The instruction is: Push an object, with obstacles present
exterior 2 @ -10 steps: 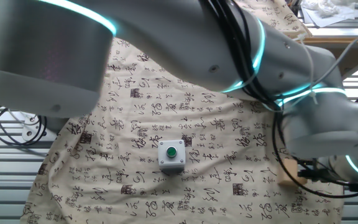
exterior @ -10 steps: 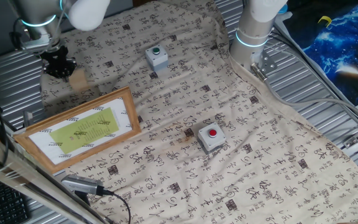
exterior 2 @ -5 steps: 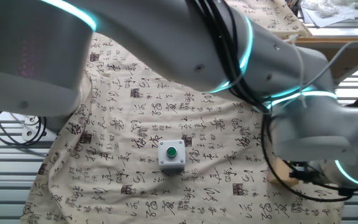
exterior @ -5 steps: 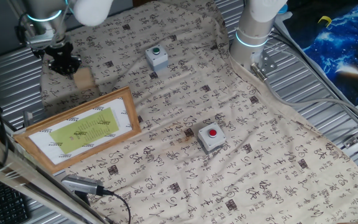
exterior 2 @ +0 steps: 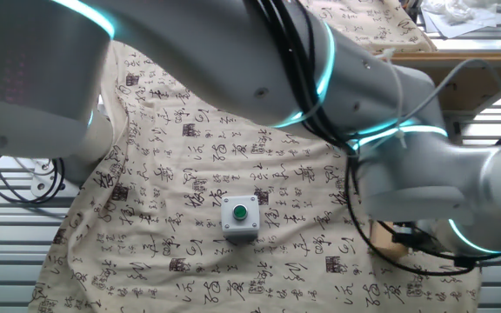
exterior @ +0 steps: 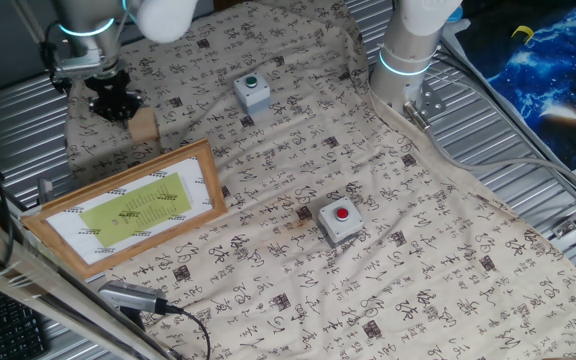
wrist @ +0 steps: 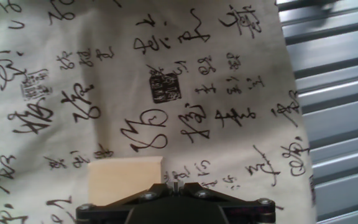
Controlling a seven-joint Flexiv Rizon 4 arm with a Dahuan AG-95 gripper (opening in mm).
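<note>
One wooden block (exterior: 143, 124) just beside, perhaps touching, the tool (exterior: 114, 106).

Item count on the counter (exterior: 448, 260):

- Wooden block (exterior: 143, 124): one, touching the tool (exterior: 114, 104).
- Grey button boxes: two. Green-button box (exterior: 252, 92), near the tool; red-button box (exterior: 339, 221), well apart from it.
- Wood-framed yellow-green picture (exterior: 128, 205): one, near the tool, beyond the block.
- Calligraphy-print cloth (exterior: 298, 150): one, beneath the tool.
</note>
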